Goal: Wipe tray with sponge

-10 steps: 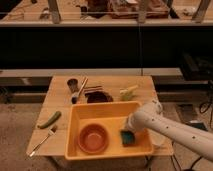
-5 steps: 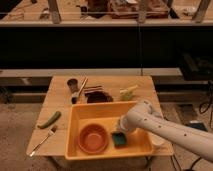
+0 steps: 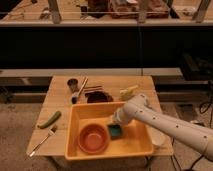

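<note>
Now my gripper [image 3: 116, 123], pinching the sponge [image 3: 115, 131], has dragged it across the tray [image 3: 137, 148] floor toward nine o'clock, nearly touching the bowl [image 3: 93, 138], so wiping is underway.

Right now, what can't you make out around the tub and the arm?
1. Gripper, inside the large yellow-orange plastic tray: hidden behind the white arm's own wrist.
2. Small teal-green rectangular sponge: its upper part is covered by the wrist.
3. Dark items behind the tray: blurred, unidentifiable.
4. Arm base: cut off by the right edge.
</note>
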`<move>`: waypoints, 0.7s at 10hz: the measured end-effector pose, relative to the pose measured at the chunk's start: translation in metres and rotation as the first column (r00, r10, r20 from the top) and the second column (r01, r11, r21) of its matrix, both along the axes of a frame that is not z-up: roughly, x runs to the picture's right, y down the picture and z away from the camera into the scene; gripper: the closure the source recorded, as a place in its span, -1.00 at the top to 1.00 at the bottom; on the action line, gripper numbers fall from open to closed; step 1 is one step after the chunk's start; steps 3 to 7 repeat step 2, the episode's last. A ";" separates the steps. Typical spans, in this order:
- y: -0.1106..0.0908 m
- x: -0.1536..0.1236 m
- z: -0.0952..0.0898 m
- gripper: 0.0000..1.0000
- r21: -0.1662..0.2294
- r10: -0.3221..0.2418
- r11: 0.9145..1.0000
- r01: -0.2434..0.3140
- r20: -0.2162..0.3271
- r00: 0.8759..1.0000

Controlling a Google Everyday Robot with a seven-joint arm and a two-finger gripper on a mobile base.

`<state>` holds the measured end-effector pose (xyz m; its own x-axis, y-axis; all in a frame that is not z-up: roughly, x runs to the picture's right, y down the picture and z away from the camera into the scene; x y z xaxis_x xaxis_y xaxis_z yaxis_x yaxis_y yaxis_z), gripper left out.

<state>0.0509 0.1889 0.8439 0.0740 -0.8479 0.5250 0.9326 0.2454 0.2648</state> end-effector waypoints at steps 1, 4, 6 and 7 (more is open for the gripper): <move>-0.008 0.001 0.008 -1.00 0.012 0.002 1.000 -0.002 -0.008 1.000; -0.013 0.006 0.013 -1.00 0.016 0.015 1.000 -0.015 -0.023 1.000; -0.013 0.006 0.013 -1.00 0.016 0.015 1.000 -0.015 -0.023 1.000; -0.013 0.006 0.013 -1.00 0.016 0.015 1.000 -0.015 -0.023 1.000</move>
